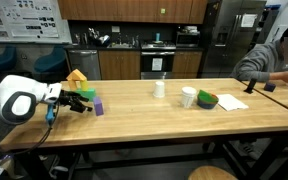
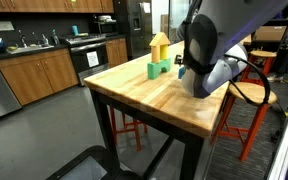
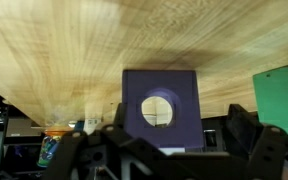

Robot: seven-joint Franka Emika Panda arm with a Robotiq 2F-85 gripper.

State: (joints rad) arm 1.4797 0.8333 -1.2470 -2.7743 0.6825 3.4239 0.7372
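A purple block (image 3: 160, 105) with a round hole stands on the wooden table (image 1: 144, 115), and it also shows in an exterior view (image 1: 98, 106). My gripper (image 3: 174, 135) is low over the table with the block just ahead of its fingers. The left finger is next to the block and the right finger is apart from it, so the jaws are open. In an exterior view the gripper (image 1: 80, 100) is at the table's end. A green block (image 3: 281, 98) lies just beside it, seen in both exterior views (image 1: 87, 95) (image 2: 157, 69). A yellow house-shaped block stack (image 2: 159, 45) stands behind.
Further along the table are a white cup (image 1: 160, 88), another white cup (image 1: 188, 96), a green bowl (image 1: 206, 100) beside a napkin and a black object (image 1: 232, 102). A seated person (image 1: 274, 60) reaches over the far end. Kitchen counters line the back wall.
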